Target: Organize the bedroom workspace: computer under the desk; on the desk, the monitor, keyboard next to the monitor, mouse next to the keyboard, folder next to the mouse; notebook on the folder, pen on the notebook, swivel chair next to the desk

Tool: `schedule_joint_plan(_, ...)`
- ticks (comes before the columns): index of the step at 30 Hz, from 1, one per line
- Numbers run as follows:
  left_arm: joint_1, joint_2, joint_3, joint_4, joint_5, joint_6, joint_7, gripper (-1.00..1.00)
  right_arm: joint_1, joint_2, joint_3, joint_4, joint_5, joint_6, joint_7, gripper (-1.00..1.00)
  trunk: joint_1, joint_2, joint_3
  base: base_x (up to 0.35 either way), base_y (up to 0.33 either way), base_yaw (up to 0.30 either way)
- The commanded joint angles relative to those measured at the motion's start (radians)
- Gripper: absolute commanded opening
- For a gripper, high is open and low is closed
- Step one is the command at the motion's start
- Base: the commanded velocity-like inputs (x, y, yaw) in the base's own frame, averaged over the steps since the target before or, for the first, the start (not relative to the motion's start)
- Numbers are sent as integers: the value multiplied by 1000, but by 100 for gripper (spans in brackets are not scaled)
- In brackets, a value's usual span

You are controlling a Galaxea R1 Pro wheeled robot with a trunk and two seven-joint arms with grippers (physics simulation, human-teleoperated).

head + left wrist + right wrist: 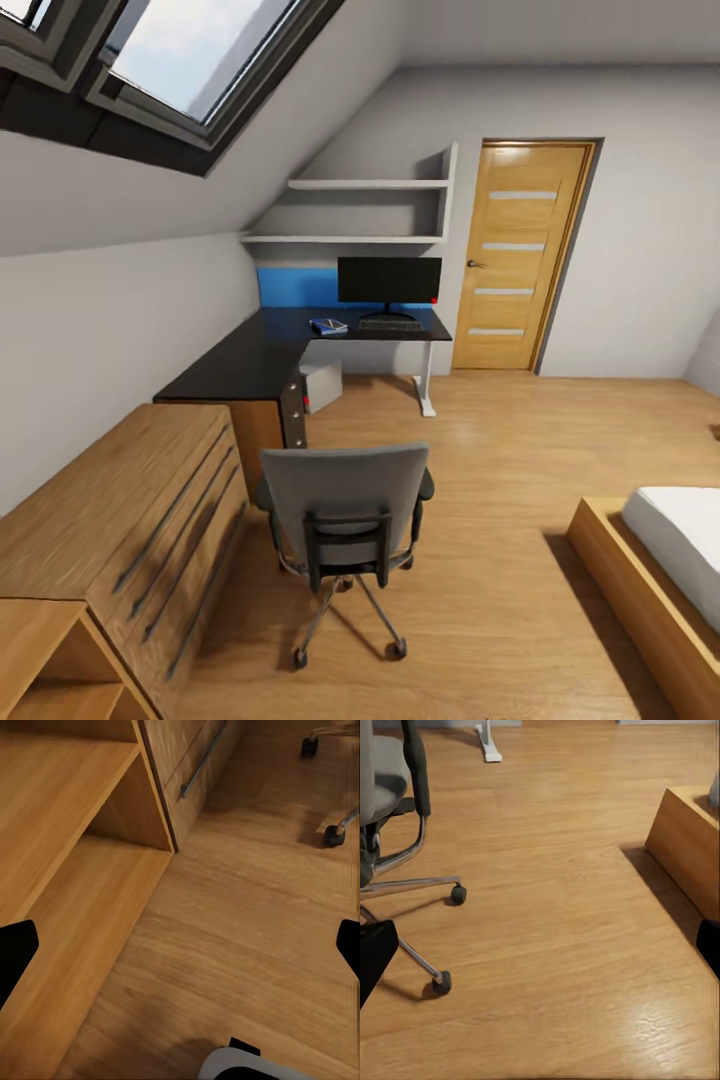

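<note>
Standing back from the workspace, well apart from the desk (262,352) in the far left corner under the sloped ceiling. On the desk already: monitor (389,280) upright at the far edge, keyboard (390,324) just in front of its foot, and left of the keyboard a blue folder (328,325) with something small and darker lying on it, too small to tell notebook from pen; no mouse made out at this distance. Under the desk, beside the drawer unit, the light grey computer (322,385) with its red dot. Nearer, back turned this way, the swivel chair (345,520), apart from the desk and beside the low wooden shelf unit (110,530) on the left. Judged step in hand: positioning the chair next to the desk, most other items seeming placed. Next move calls for rolling forward, reaching the backrest or an armrest, and pushing toward the desk without snagging castors on the shelf unit. Left gripper (180,945) spread wide over bare floor by the shelf unit, grasping nothing; right gripper (540,945) likewise spread, empty, near the chair's castors. No brand, label or readable writing anywhere.
</note>
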Motion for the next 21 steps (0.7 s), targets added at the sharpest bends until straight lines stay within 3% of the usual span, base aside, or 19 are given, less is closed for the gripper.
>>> schedule_joint_plan(1, 0, 0, 1, -2, 0, 0, 0, 100, -1, 0, 9, 1, -7, -3, -4, 100, 0, -1, -2, -1, 10, -161)
schedule_joint_plan(7, 1, 0, 1, -2, 1, 2, 0, 100, -1, 1, 9, 3, -3, -3, -4, 100, 0, -1, -9, 0, 11, -42)
schedule_joint_plan(15, 0, -2, 1, -3, 1, 5, 0, 100, -1, 0, 10, 4, 0, -5, -3, 100, 0, -1, -11, 0, 238, 6)
schedule_joint_plan(21, 1, -3, 0, -3, 4, 0, 3, 100, -1, -3, 10, 5, 0, -5, -2, 100, 0, -1, -11, 0, 58, 0)
